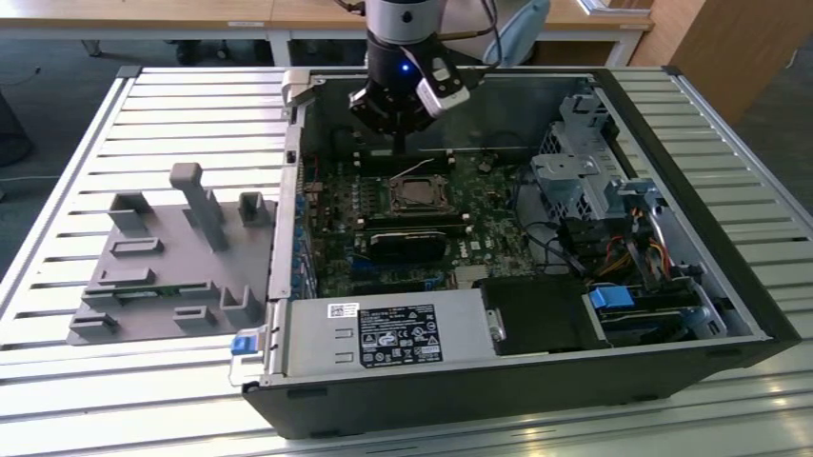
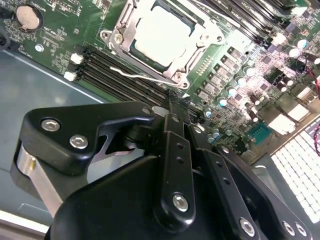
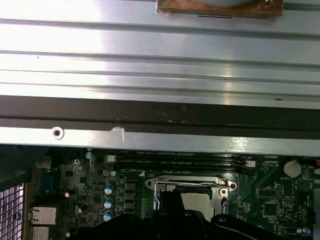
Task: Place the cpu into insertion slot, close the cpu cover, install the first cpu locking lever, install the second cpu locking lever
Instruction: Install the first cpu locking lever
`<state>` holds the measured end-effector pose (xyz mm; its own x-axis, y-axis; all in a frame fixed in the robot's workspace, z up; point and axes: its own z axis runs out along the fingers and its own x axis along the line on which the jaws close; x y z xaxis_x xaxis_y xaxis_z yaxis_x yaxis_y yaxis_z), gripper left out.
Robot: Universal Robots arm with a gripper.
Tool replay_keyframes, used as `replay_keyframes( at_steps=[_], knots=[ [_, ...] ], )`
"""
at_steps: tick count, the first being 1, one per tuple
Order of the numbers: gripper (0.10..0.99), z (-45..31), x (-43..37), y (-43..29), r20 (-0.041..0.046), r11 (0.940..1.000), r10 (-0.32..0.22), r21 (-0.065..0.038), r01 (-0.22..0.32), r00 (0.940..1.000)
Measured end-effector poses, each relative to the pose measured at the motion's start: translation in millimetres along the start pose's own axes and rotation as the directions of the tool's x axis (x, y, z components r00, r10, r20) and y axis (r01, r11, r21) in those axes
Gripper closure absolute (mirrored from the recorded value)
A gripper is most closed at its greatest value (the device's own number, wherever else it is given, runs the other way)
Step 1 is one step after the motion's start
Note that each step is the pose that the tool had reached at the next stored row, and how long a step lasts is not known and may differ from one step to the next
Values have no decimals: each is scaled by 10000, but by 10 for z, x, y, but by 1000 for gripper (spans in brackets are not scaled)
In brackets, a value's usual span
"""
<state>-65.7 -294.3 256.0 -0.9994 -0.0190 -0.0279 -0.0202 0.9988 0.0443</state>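
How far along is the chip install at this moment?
The chip sits in its socket, with the cover frame lying down around it. The hand hovers close to a thin wire lever that sticks out from the socket, seemingly unlatched. Latching the levers looks left; the second lever is unclear.

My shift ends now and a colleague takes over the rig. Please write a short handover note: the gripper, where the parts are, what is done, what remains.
Gripper: hangs low over the memory slots, right beside the insertion slot, its tip close to a wire locking lever.
Cpu: seated in the insertion slot.
Cpu cover: down over the cpu's edges.
Done: cpu placed, cover closed.
Left: that wire locking lever stands free of the socket, not latched. Whether the other lever is latched cannot be told.
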Motion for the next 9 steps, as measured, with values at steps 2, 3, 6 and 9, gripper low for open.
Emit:
replay_keyframes(
  at_steps=[2, 3, 6, 9],
  knots=[
    [980, 6, -8, -1, -1, 10000, 2, -40, -2, 10000],
    [980, 10, -10, -1, 2, 9999, 6, -171, -6, 10000],
    [980, 20, -16, -2, 11, 9984, 29, -563, -28, 10000],
    [980, 32, -34, -3, 13, 9984, 92, -563, -91, 10000]
  ],
)
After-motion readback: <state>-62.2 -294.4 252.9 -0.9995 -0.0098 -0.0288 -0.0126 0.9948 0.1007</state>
